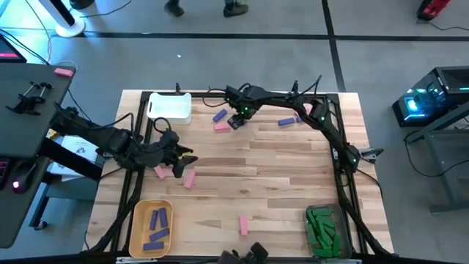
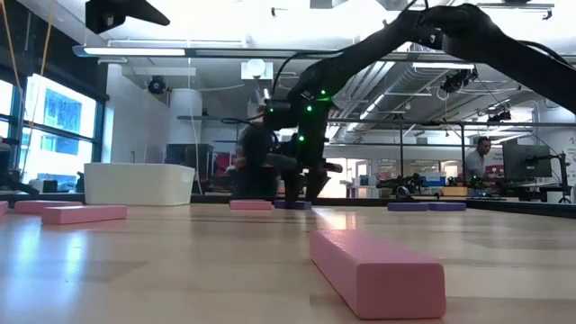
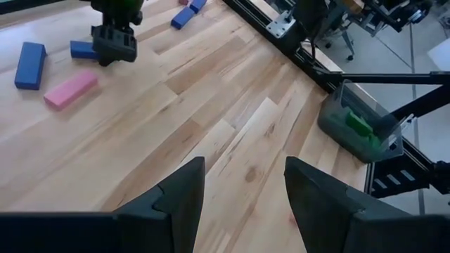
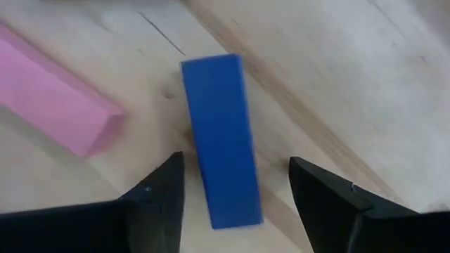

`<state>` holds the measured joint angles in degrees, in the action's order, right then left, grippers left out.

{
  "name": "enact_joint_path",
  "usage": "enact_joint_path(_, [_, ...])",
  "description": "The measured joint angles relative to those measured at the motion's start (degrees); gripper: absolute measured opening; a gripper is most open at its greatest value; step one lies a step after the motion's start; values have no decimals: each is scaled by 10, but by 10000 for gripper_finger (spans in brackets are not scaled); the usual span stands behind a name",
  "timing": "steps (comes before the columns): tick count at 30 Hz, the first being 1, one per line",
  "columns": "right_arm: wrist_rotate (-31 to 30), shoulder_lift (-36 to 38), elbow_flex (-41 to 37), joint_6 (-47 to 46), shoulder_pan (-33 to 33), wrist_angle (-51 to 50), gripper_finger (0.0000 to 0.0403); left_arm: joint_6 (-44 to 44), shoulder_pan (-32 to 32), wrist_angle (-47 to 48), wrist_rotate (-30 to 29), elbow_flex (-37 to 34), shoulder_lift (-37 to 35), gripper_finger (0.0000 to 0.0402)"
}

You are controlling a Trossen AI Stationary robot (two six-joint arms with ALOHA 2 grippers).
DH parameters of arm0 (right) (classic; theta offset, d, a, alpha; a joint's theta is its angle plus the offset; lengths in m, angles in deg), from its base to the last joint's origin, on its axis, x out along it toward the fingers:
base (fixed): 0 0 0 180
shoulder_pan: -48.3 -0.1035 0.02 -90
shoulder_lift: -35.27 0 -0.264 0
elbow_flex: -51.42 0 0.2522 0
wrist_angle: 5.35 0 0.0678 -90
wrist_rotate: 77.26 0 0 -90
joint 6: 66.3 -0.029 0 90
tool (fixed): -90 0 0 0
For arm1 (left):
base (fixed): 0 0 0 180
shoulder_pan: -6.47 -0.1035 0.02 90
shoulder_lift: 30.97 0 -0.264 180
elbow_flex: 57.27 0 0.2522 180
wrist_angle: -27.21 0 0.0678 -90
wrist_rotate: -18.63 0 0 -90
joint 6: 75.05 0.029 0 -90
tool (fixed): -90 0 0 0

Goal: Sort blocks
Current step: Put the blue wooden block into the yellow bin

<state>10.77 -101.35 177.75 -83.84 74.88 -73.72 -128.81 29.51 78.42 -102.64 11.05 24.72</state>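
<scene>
Blue-purple, one block (image 4: 221,140) lay flat on the desk between the spread fingers of the right pincer (image 1: 236,122), which gripped nothing, near the far edge. A pink block (image 1: 222,127) lay just beside it. The left pincer (image 1: 184,157), also open and empty, hovered by the left edge near two pink blocks (image 1: 176,174). Purple blocks (image 1: 157,226) filled the yellow bin (image 1: 137,213); green blocks (image 1: 322,229) sat in the clear bin (image 1: 311,212).

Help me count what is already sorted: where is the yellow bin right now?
In the high view, the shallow yellow bin sits at the table's near left corner, holding purple rectangular blocks, with the open left gripper hovering above pink blocks farther along that side.
</scene>
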Motion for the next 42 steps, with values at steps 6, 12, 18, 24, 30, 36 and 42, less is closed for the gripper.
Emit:
enact_joint_path(6, [9,0,-11,32,1,4,174,20,0,-19,0,0,0,184])
enact_joint_path(12, [31,3,-11,61,10,-37,21,120,0,-112,7,0,-4,184])
enact_joint_path(18, [29,69,-19,100,17,-84,10,231,0,-129,6,0,-12,184])
enact_joint_path(24, [151,202,-14,130,2,-107,7,436,-34,-125,-15,0,16,184])
enact_joint_path(30, [298,285,-13,94,-73,-112,4,738,-76,-224,-19,0,101,184])
enact_joint_path(36, [306,289,-15,57,-159,-146,3,937,-85,-349,-14,0,188,184])
enact_joint_path(42, [301,290,-15,17,-197,-146,2,949,-85,-374,44,0,231,184])
